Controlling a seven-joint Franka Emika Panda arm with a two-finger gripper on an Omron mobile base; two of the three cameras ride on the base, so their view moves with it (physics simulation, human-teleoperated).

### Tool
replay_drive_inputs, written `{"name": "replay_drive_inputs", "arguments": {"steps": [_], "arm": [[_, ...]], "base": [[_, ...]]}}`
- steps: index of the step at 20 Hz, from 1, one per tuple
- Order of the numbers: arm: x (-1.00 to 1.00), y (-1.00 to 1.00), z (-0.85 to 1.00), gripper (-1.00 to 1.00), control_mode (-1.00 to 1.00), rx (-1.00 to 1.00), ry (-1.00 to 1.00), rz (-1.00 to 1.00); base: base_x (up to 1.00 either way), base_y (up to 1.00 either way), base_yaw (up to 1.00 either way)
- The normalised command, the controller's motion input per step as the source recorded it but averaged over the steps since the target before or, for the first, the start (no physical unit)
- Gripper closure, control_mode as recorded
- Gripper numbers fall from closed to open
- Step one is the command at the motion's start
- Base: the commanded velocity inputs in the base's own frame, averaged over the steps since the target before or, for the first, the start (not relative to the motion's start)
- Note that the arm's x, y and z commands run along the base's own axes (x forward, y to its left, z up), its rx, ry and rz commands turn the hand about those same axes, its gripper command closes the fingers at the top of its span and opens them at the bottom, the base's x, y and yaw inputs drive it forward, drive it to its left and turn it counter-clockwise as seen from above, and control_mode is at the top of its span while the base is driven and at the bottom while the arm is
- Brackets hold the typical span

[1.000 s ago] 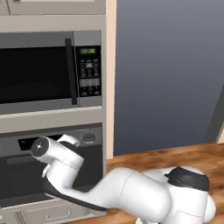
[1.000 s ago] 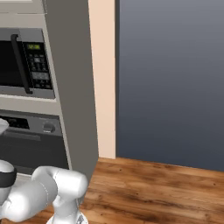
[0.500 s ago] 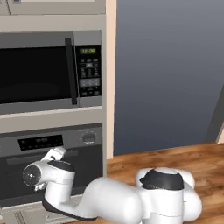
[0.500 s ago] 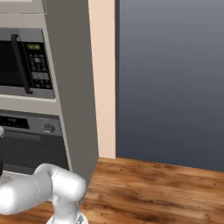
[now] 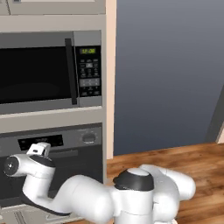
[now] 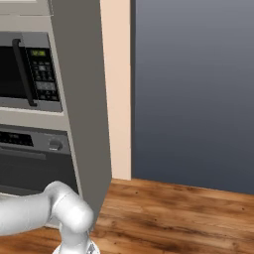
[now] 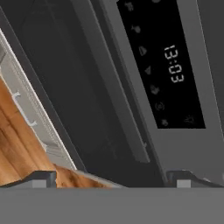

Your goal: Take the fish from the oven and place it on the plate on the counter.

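Observation:
The oven is built in under the microwave, and its dark glass door looks shut. In the hand view, which is rolled, the oven's black display strip reads 13:03. Beside it run the long bar handle and the dark door glass. My gripper is open close in front of the door, with nothing between its fingertips. The wrist hangs low at the left of the oven front. The round knob is at the right of the panel. The fish is hidden. The plate and counter are out of view.
A steel microwave with a keypad sits above the oven. Right of the cabinet column are a beige wall strip, a blue-grey wall and wooden floor. My arm's elbow stands before the oven's lower right.
The hand has dropped from display-strip height and swung left across the oven front. The elbow has followed to the left. The gripper has stayed open.

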Motion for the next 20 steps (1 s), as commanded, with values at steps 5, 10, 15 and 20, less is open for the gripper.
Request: {"name": "replay_drive_inputs", "arguments": {"steps": [5, 10, 15, 20], "arm": [[0.76, 0.00, -0.43, -1.00, -1.00, -0.02, -0.11, 0.17], [0.88, 0.00, -0.54, -1.00, -1.00, 0.00, -0.10, 0.24], [0.14, 0.07, -0.43, -1.00, -1.00, -0.03, -0.02, 0.15], [0.21, 0.17, -0.43, -1.00, -1.00, -0.07, 0.00, 0.04]], "base": [[0.00, 0.00, 0.00], [0.00, 0.00, 0.00], [0.00, 0.00, 0.00], [0.00, 0.00, 0.00]]}}
